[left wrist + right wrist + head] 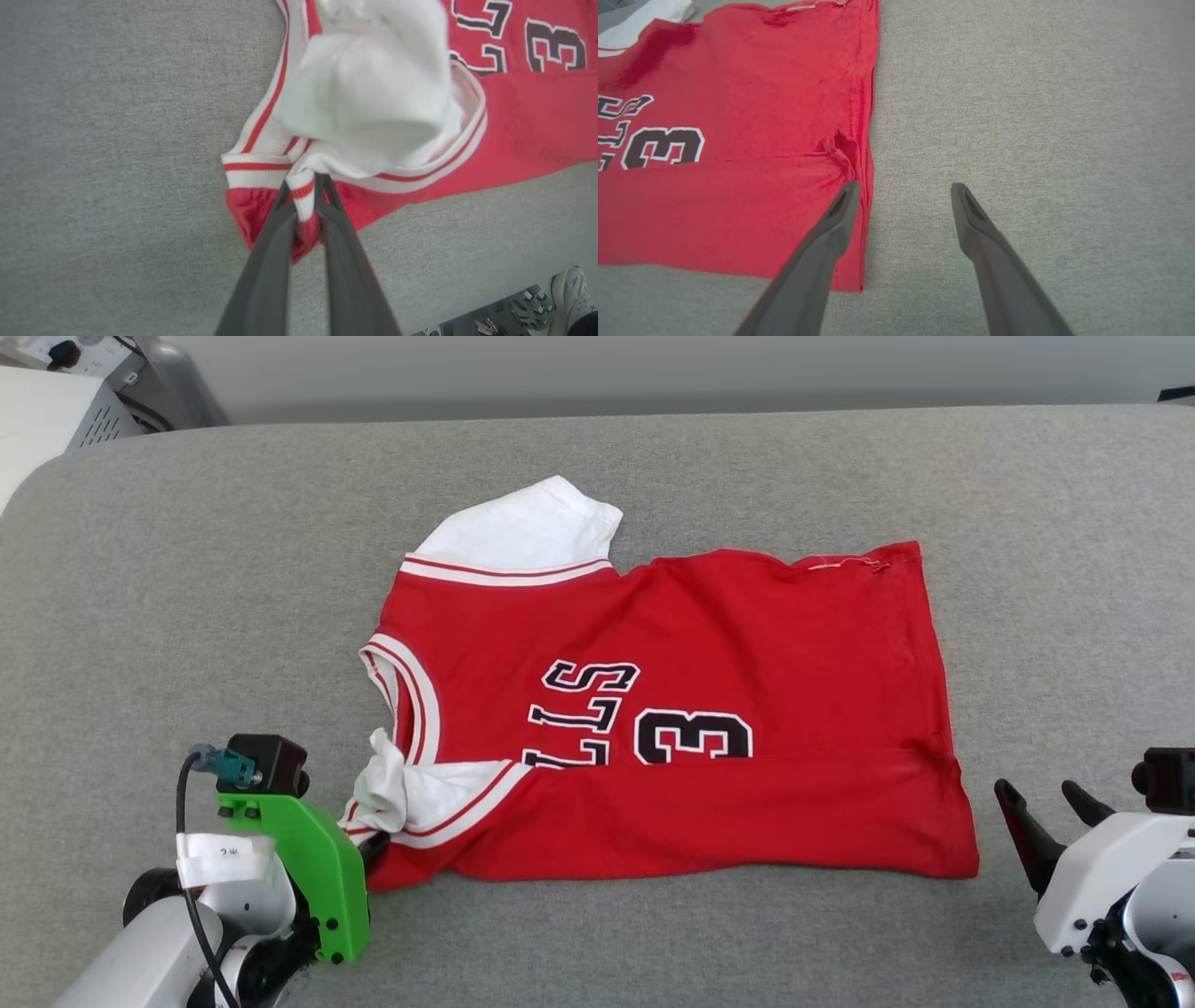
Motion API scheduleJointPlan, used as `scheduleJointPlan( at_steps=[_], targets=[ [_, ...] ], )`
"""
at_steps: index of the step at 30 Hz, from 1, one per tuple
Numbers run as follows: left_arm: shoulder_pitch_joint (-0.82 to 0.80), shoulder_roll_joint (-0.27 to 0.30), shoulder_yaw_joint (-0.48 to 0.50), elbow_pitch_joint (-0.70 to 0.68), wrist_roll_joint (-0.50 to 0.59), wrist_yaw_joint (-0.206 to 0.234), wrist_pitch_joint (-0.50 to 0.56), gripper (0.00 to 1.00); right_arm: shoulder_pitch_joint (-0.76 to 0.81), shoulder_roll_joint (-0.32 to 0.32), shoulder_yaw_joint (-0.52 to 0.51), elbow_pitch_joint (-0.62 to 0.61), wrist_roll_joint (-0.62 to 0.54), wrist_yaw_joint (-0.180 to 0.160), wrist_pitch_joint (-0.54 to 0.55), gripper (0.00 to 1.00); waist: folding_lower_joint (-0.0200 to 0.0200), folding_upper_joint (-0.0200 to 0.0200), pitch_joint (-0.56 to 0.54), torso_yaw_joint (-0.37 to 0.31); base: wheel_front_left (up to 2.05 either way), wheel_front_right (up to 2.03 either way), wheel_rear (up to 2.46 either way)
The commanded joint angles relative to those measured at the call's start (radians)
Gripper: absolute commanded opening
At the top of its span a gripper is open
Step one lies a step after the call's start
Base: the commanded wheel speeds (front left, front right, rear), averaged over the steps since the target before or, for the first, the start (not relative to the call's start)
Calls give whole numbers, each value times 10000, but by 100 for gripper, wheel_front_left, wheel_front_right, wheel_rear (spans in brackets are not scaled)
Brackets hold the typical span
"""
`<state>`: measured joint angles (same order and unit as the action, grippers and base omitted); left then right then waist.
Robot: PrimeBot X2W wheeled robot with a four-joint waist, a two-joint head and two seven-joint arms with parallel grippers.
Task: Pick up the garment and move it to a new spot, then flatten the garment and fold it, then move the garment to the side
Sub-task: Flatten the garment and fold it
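Observation:
The garment (700,616) is a red shirt with white sleeves and black lettering, lying mostly flat on the grey table, its near long edge folded over. A white sleeve is bunched up at its near left corner. My left gripper (373,847) is at that corner. In the left wrist view, the left gripper (303,186) is shut on a pinch of the garment's (537,116) striped trim and red cloth. My right gripper (1036,793) stands open just right of the hem. In the right wrist view, the right gripper (905,186) has its left finger over the garment's (738,186) edge.
The grey fabric table (187,569) stretches wide on all sides of the shirt. Pale equipment (65,401) stands beyond its far left corner. A shoe (570,289) on the floor shows past the table's edge in the left wrist view.

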<state>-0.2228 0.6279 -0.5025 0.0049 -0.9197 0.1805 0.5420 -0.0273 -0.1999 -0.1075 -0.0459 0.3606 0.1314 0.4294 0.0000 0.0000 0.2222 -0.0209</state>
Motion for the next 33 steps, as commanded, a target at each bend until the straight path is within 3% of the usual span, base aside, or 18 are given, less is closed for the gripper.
scheduleJointPlan(
  at_steps=[1, 6, 16, 17, 18, 19, 25, 33],
  targets=[
    [99, 138, 77, -230, 103, 106, -74, 0, 55, -184, 126, -112, 131, -7, 429, 100, 0, 0, -42, 81, 0, 0, 0],
    [114, 327, 156, -1079, 249, 383, -25, 0, -62, -585, 665, -235, 756, -7, 2122, 100, 0, 0, 284, 215, 0, 0, 0],
    [-242, 268, 107, -1454, 429, 443, -37, 0, -1030, -848, 1934, 1203, 1427, -7, 3178, 100, 0, 0, 922, 422, 0, 0, 0],
    [-246, 265, 112, -1448, 431, 445, -53, 0, -1052, -850, 2027, 1331, 1476, -7, 3306, 87, 0, 0, 953, 417, 0, 0, 0],
    [-246, 260, 123, -1441, 428, 450, -76, 0, -1092, -855, 2154, 1467, 1526, -7, 3457, 35, 0, 0, 980, 406, 0, 0, 0],
    [-237, 252, 133, -1426, 418, 460, -91, 0, -1135, -855, 2233, 1555, 1587, -7, 3543, 2, 0, 0, 991, 396, 0, 0, 0],
    [-172, 284, 189, -1396, 416, 441, -243, 0, -1595, -1054, 2379, 1655, 1658, -7, 3422, 0, 0, 0, 816, 308, 0, 0, 0],
    [259, 492, 286, -1686, 338, 502, -359, 0, -1505, -1324, 2054, 720, 1588, -7, 3445, 0, 0, 0, -68, 216, 0, 0, 0]
  ],
)
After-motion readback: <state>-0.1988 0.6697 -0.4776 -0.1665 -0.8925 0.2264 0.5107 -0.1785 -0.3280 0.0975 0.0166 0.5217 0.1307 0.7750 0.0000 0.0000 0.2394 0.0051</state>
